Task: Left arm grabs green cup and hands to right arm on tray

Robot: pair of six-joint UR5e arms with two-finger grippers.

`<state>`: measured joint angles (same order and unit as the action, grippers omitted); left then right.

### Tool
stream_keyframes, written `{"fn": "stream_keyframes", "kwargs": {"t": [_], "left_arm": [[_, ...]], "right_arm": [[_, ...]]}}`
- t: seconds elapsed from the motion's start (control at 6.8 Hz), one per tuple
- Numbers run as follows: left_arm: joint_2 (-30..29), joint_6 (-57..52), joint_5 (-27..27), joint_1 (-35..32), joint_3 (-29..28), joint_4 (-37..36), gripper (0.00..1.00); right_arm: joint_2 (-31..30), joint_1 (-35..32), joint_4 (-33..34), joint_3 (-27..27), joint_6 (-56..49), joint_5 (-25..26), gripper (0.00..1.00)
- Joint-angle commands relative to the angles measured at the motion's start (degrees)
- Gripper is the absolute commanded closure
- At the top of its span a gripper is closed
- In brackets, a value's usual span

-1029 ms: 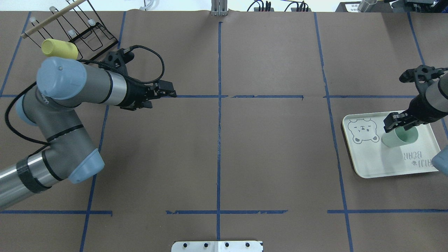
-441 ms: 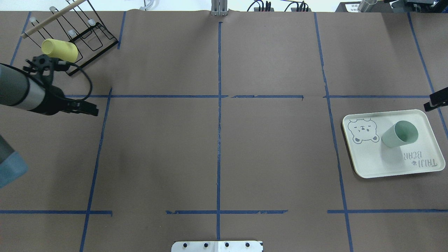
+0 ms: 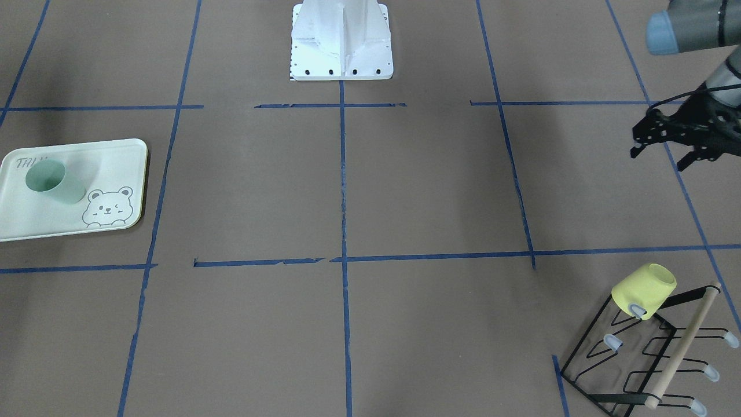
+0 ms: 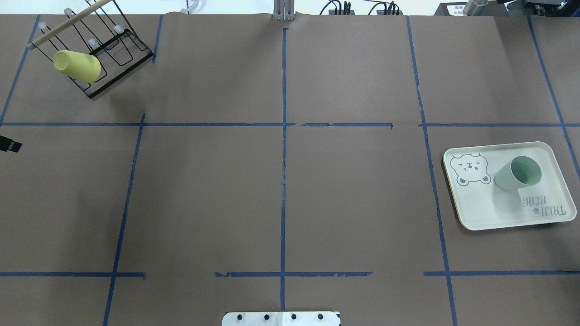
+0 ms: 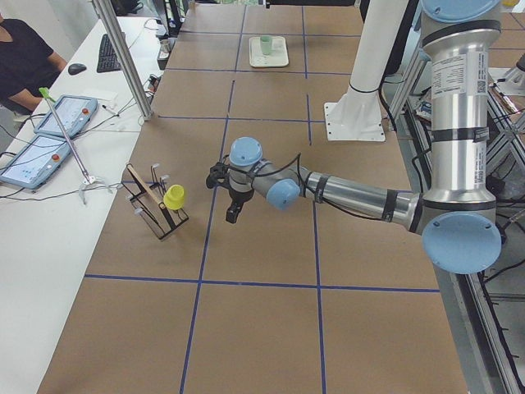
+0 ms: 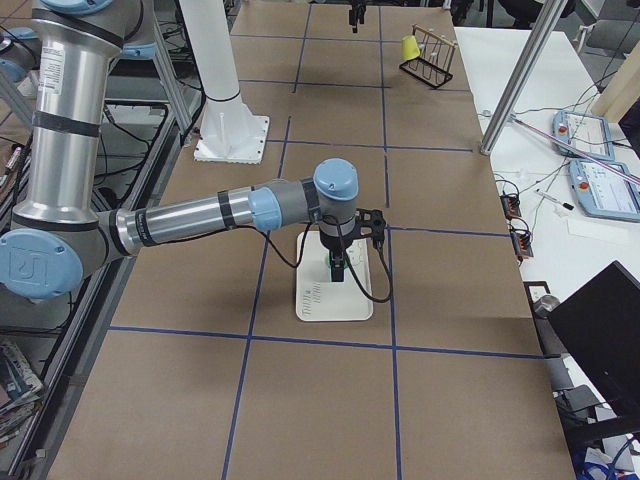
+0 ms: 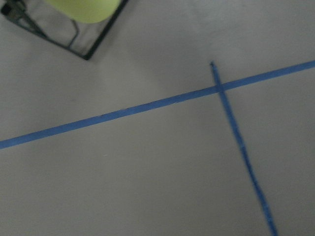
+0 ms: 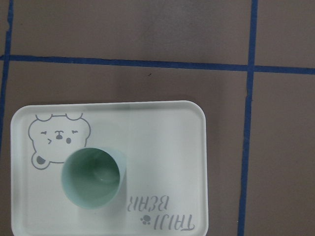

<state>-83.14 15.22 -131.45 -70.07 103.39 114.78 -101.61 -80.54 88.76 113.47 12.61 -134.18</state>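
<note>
The green cup [image 4: 517,174] stands upright on the tray [image 4: 480,213] at the table's right, beside the bear drawing. It also shows in the front view [image 3: 52,180] and the right wrist view [image 8: 91,178], with nothing touching it. My left gripper [image 3: 658,159] hangs open and empty above the table's left side, near the rack. Only one of its fingertips [image 4: 10,145] shows overhead. My right gripper [image 6: 340,262] hovers over the tray [image 6: 332,295]. It shows only in the exterior right view, and it is open.
A yellow cup [image 4: 77,65] hangs on a black wire rack [image 4: 118,50] at the far left corner, with a wooden rod [image 3: 683,347] across it. The robot's white base [image 3: 341,40] stands at the near middle edge. Blue tape lines cross the brown table.
The right gripper has left the green cup and moved off the overhead view's right edge. The left arm has swung left, almost out of that view. The cup has not moved.
</note>
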Motion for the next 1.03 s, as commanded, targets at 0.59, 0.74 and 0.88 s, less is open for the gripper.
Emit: {"fn": "stream_keyframes", "kwargs": {"t": [0.59,0.74,0.88], "left_arm": [[4.6,-8.7,-5.4,-11.0,-3.3,-3.6,0.0],[5.4,-8.7,-5.4,-11.3,-2.8,-3.6,0.0],[6.2,-8.7,-5.6,-11.8,-2.1,-3.7,0.0]], "right_arm": [[-3.0,-2.6,-0.2,-0.7,-4.4,-0.7,0.0],[-2.9,-2.6,-0.4,-0.5,-4.4,-0.7,0.0],[-2.9,-2.6,-0.3,-0.5,-4.4,-0.8,0.0]]}}
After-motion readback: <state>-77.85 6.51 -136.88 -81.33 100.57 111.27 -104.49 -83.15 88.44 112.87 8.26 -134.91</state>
